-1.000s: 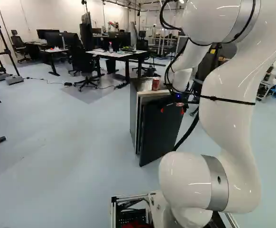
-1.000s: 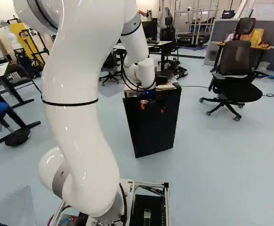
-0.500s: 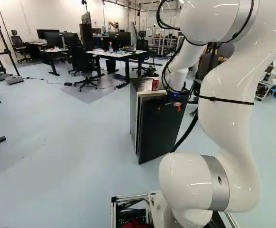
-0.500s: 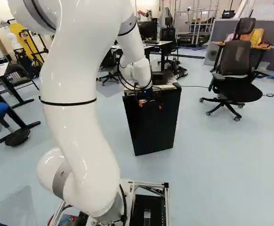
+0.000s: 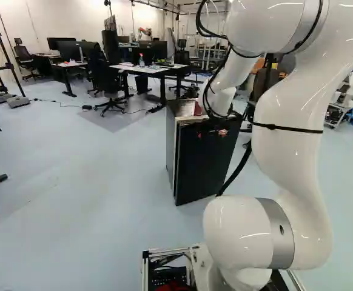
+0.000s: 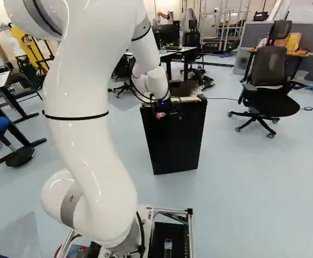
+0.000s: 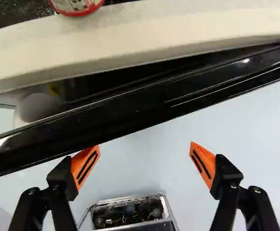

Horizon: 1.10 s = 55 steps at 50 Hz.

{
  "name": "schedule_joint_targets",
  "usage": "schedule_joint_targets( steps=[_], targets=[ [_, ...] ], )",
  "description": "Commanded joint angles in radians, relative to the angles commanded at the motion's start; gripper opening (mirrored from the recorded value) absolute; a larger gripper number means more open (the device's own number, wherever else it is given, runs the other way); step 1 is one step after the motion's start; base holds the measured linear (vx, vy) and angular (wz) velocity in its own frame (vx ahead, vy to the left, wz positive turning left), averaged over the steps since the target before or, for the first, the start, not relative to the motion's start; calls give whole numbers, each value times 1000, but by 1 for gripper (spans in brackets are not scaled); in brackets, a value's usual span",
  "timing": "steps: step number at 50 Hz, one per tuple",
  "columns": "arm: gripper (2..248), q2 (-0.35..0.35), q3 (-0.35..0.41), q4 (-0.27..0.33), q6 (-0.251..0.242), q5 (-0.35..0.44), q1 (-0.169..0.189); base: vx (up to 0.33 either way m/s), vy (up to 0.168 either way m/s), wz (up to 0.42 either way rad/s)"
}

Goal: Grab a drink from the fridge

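Observation:
My gripper (image 5: pixel 211 134) is at the upper front of the black fridge door (image 5: pixel 202 170) in the left base view. In the wrist view the gripper (image 7: pixel 145 147) stands open, its orange-padded fingers wide apart with nothing between them. One fingertip is at or very near the door's outer edge; contact is unclear. The door (image 7: pixel 140 105) stands slightly ajar, a dark narrow gap between it and the fridge's cream top rim (image 7: pixel 159 33). A red can (image 7: pixel 77 6) stands on top of the fridge. No drinks show inside.
An office chair (image 6: pixel 269 70) stands right of the fridge in the right base view. Desks (image 5: pixel 149 70) with monitors and chairs are behind it. Another robot (image 5: pixel 348 94) is at the far right of the left base view. The base's metal frame (image 7: pixel 130 198) shows beyond the fingers.
My arm has moved left and toward the fridge, the gripper staying open. The door has swung closer to the cabinet, narrowing its gap. The base has not moved.

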<state>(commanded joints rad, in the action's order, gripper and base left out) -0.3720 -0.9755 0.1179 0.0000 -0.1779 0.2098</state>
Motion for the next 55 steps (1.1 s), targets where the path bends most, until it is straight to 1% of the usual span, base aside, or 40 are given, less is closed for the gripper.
schedule_joint_targets(
  steps=[19, 55],
  targets=[
    [247, 0, 0, 13, 0, 56, -24, 0, 0, 0],
    [247, 2, 3, 13, 0, 69, -33, 0, 0, 0]
  ],
)
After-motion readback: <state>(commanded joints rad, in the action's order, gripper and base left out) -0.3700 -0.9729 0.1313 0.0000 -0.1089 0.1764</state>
